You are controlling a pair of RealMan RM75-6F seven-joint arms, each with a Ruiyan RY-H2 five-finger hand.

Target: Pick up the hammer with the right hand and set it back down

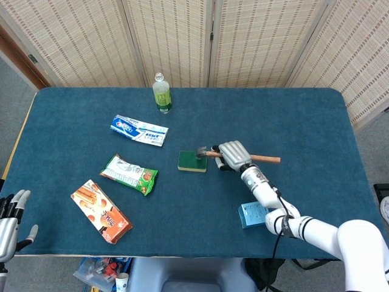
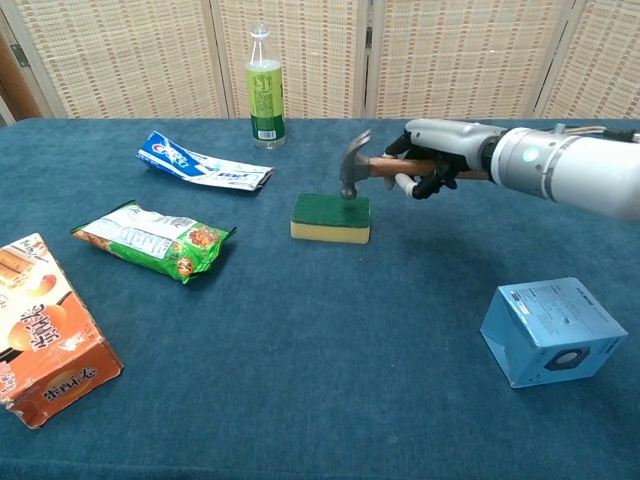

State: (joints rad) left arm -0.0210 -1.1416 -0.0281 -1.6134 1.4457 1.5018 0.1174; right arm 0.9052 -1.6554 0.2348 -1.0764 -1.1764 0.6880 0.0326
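Gripping hammer (image 2: 352,166) handle, right hand (image 2: 436,157) fingers (image 2: 428,183) wrapped around

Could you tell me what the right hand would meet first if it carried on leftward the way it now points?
Probably the green-topped sponge: the right hand holds the hammer with its head just above the sponge. Beyond that, the toothpaste tube. Depth is uncertain.

My silver hand (image 2: 432,160) held a brown-handled hammer (image 2: 357,166) over a green-and-yellow sponge (image 2: 331,218) on the dark teal table (image 2: 300,340).
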